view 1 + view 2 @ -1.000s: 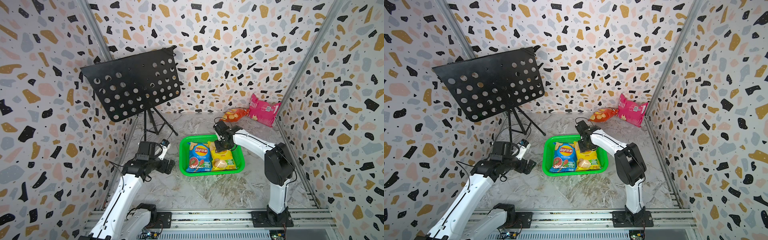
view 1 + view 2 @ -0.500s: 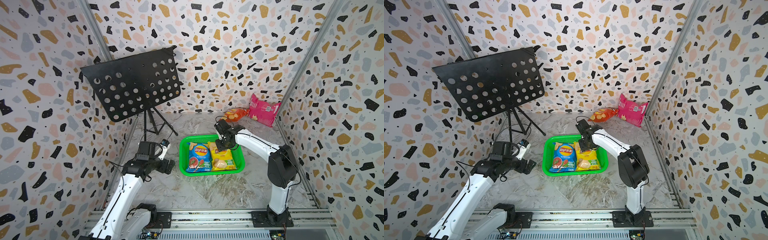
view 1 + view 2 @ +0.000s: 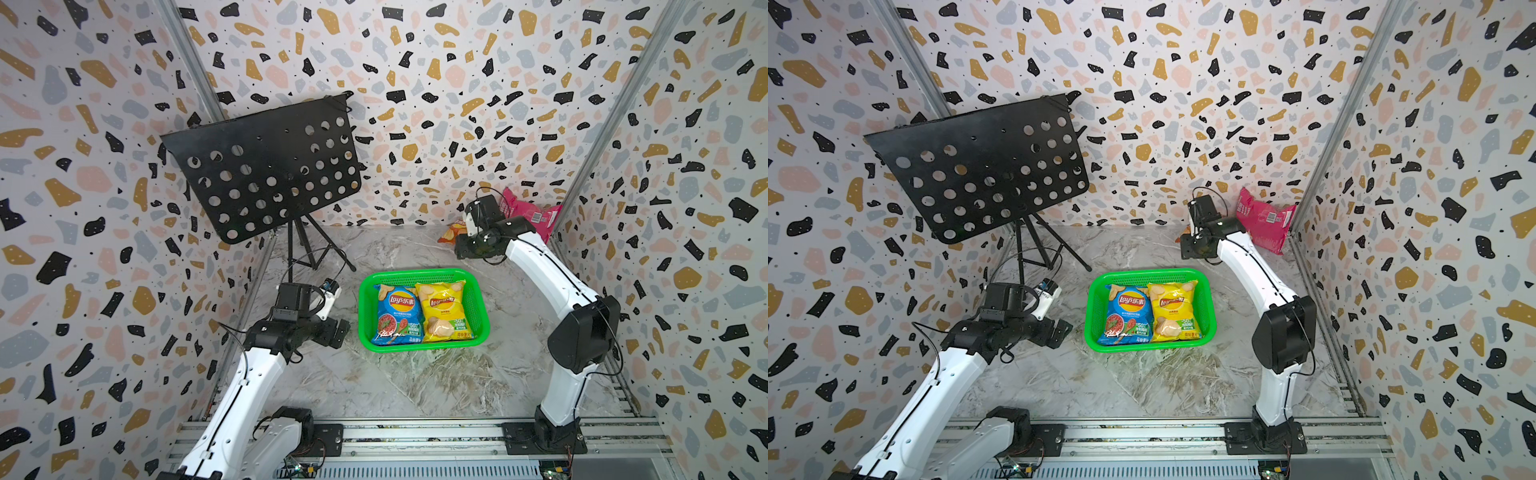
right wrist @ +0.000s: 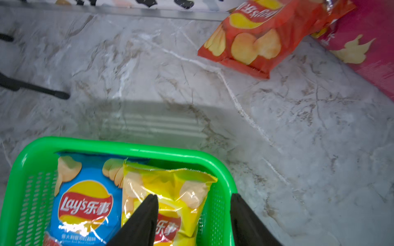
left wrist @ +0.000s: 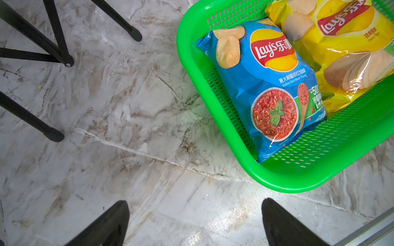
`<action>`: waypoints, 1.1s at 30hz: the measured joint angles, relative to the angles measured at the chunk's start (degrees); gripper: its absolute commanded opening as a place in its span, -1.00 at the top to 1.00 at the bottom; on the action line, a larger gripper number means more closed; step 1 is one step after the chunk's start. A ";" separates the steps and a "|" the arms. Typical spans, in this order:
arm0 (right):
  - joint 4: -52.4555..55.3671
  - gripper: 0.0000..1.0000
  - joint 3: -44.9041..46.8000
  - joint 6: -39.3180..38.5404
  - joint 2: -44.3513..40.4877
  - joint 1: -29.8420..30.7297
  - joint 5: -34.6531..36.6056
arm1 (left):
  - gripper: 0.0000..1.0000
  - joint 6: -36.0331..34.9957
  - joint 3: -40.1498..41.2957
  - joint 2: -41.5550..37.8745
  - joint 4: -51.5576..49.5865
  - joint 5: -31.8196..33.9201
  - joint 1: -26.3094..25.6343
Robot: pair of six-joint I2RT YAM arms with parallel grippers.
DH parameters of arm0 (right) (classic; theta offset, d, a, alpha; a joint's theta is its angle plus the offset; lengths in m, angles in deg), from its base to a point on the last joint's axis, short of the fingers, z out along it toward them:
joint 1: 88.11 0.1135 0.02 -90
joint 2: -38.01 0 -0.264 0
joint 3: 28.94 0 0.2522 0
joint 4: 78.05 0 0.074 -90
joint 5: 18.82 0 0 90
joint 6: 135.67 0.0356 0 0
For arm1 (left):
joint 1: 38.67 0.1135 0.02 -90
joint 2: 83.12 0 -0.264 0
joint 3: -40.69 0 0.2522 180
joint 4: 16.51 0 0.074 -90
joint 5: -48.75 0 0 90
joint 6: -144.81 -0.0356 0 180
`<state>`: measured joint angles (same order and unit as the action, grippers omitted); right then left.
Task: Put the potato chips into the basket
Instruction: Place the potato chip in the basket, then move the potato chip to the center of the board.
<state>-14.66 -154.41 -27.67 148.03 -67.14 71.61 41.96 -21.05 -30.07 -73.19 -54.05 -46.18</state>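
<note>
orange-red bag (image 4: 251,40) near right claw (image 4: 193,196), untouched

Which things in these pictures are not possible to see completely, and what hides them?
Orange-red bag: in both top views it is mostly hidden behind the right arm; the frame edge cuts it in the right wrist view.
Magenta bag: the edge cuts it off in the right wrist view; its print is too small in the top views.
Basket floor: covered by the blue bag and the yellow bag.

The basket (image 3: 419,274) holds first bag (image 3: 397,313) left of second bag (image 3: 444,309); third bag (image 3: 450,233) and fourth bag (image 3: 532,214) behind-right, music stand (image 3: 266,174) behind-left.
</note>
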 measured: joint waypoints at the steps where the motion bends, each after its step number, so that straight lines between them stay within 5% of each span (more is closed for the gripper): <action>1: 0.09 -0.18 -2.23 0.35 2.03 -1.38 -0.31 | -1.00 0.00 0.00 0.00 0.00 0.00 0.00; 12: 0.98 -0.17 -21.55 8.37 23.41 -10.60 -7.76 | -1.00 -0.02 0.00 0.11 0.00 -0.02 0.00; 18: 0.15 -0.12 -25.46 12.87 28.13 -11.87 -12.00 | -1.00 -0.02 0.00 0.11 0.00 -0.02 0.00; 21: -0.68 0.08 -25.49 14.45 28.94 -12.09 -13.18 | -1.00 -0.02 0.00 0.11 0.00 -0.02 0.00; 28: -2.80 1.00 -24.39 15.82 29.11 -12.31 -14.82 | -1.00 -0.02 0.00 0.11 0.00 -0.02 0.00; 33: -4.61 1.00 -15.47 14.53 25.55 -12.31 -14.64 | -1.00 -0.02 0.00 0.09 0.00 -0.02 0.00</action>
<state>-19.27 -169.88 -13.14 173.58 -79.44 56.96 41.94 -21.05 -29.98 -73.19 -54.07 -46.18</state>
